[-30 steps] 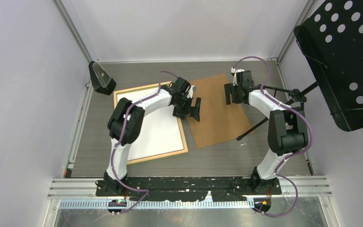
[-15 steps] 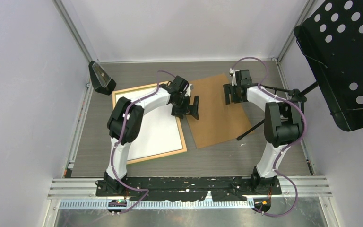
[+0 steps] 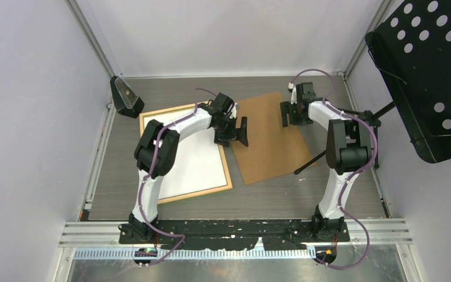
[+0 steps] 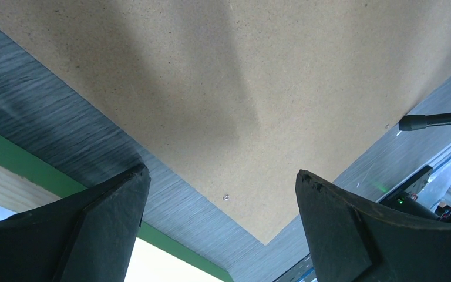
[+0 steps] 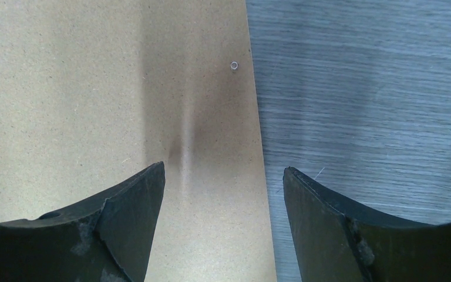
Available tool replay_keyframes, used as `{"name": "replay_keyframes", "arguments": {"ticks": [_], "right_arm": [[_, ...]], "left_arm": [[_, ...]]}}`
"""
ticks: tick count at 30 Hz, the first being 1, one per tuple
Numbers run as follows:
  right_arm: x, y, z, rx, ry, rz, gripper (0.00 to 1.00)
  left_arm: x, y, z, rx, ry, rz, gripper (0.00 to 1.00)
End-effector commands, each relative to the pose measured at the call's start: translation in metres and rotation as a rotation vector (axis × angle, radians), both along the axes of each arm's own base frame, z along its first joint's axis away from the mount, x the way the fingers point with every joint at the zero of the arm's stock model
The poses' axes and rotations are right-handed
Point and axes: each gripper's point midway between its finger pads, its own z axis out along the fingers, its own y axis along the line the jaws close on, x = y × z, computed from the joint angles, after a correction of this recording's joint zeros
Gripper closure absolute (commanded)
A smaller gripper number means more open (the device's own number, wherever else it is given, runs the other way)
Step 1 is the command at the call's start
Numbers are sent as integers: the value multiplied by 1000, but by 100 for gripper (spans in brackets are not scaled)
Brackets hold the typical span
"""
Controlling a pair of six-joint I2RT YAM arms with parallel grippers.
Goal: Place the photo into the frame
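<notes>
Top external, right pincer (image 3: 290, 119) farther back, left pincer (image 3: 234, 135) reaching out low

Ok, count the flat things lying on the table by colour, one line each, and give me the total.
Light wood: 1, the frame
White: 1, the white sheet lying inside the frame
Brown: 1, the brown board beside the frame
Total: 3
</notes>
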Motion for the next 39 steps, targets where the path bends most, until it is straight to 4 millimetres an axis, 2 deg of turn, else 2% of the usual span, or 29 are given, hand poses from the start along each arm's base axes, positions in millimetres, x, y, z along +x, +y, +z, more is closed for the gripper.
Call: {"name": "replay_keyframes", "arguments": {"ticks": [1, 9, 16, 28, 34, 39], "right_arm": [[5, 3, 4, 47, 15, 22, 20], [0, 1, -12, 85, 71, 21, 21], [-1, 15, -19, 200, 99, 52, 26], [-2, 20, -10, 233, 77, 124, 28], [-6, 39, 0, 325, 88, 185, 31], [2, 44, 13, 357, 59, 200, 32]], "left_arm": [[-8, -4, -16, -1, 54, 2, 1], [-11, -8, -16, -21, 76, 7, 1], [-7, -14, -15, -37, 81, 13, 1], [2, -15, -13, -46, 82, 23, 2], [8, -16, -13, -51, 85, 23, 3], [14, -19, -9, -61, 71, 13, 3]]}}
